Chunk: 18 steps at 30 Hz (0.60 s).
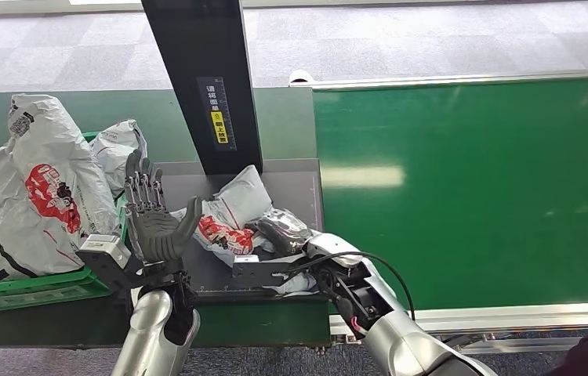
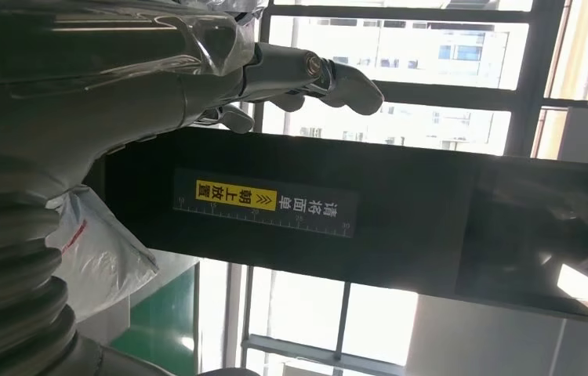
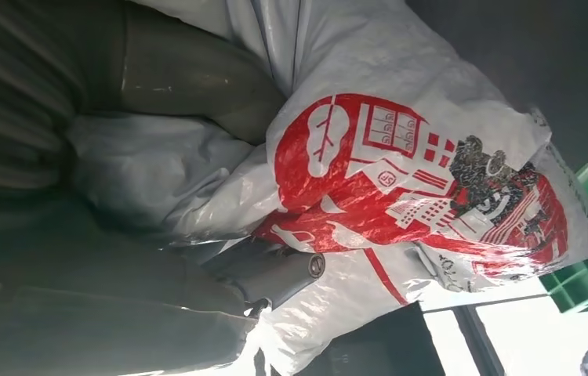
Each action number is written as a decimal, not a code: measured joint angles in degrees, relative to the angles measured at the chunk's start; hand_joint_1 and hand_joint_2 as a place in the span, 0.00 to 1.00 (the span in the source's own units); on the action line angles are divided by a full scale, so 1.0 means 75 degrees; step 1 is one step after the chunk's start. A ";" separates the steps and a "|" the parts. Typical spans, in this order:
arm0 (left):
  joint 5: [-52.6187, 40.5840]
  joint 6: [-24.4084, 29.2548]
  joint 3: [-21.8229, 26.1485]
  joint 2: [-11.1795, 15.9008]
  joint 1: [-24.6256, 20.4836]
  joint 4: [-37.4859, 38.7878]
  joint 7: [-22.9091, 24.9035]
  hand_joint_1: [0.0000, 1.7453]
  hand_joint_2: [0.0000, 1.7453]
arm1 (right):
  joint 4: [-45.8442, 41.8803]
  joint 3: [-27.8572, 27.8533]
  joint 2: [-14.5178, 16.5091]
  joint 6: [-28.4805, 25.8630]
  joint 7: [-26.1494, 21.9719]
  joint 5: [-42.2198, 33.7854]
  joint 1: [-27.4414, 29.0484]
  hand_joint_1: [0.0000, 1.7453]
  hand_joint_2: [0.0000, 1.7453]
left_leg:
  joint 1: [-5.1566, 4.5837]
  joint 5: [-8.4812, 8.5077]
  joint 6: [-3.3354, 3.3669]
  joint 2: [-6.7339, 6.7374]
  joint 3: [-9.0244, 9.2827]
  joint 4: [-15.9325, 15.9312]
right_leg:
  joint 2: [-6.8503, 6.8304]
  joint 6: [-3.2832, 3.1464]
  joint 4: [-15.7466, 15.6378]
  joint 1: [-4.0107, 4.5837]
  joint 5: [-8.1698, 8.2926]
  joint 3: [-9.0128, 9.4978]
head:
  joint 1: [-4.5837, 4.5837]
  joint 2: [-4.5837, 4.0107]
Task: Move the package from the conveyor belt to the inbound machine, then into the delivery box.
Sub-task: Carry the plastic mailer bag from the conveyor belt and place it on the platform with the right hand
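Package (image 1: 228, 215), white bag with red print, lies on the grey plate (image 1: 306, 188) of the inbound machine (image 1: 205, 78), at the foot of its black post. Right hand (image 1: 279, 231) grips package, fingers clamped on the plastic; right wrist view shows thumb and a finger pressed into the bag. Left hand (image 1: 150, 215) raised just left of package, fingers apart, holding nothing. Green box (image 1: 9, 291) at left holds several white bags (image 1: 44, 184), one big with red print. Belt (image 1: 471, 188) on right.
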 joint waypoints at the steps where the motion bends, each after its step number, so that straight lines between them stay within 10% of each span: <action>1: 0.0000 0.0012 0.0000 0.0000 0.0001 -0.0001 0.0000 0.00 1.00 | 0.0019 0.0006 -0.0001 -0.0109 -0.0116 -0.0069 0.0010 0.24 1.00 | 0.0000 0.0000 0.0000 0.0000 0.0001 0.0000 | 0.0000 0.0000 0.0000 0.0000 0.0000 0.0000 | -0.0001 0.0000; 2: 0.0000 0.0024 0.0001 0.0001 0.0003 -0.0007 0.0000 0.00 1.00 | 0.0031 0.0005 -0.0002 -0.0265 -0.0266 -0.0177 0.0035 0.01 1.00 | 0.0001 0.0000 0.0000 0.0000 0.0001 0.0000 | 0.0000 0.0000 0.0000 0.0001 0.0000 0.0000 | -0.0001 0.0000; 18: -0.0076 0.0003 0.0007 0.0003 0.0128 -0.0174 0.0000 0.00 1.00 | -0.0005 -0.1270 -0.0026 -0.0432 -0.1479 -0.2519 0.0442 0.00 1.00 | -0.0001 0.0000 0.0001 -0.0001 -0.0005 0.0000 | -0.0002 0.0001 0.0000 -0.0003 0.0000 -0.0001 | 0.0000 0.0000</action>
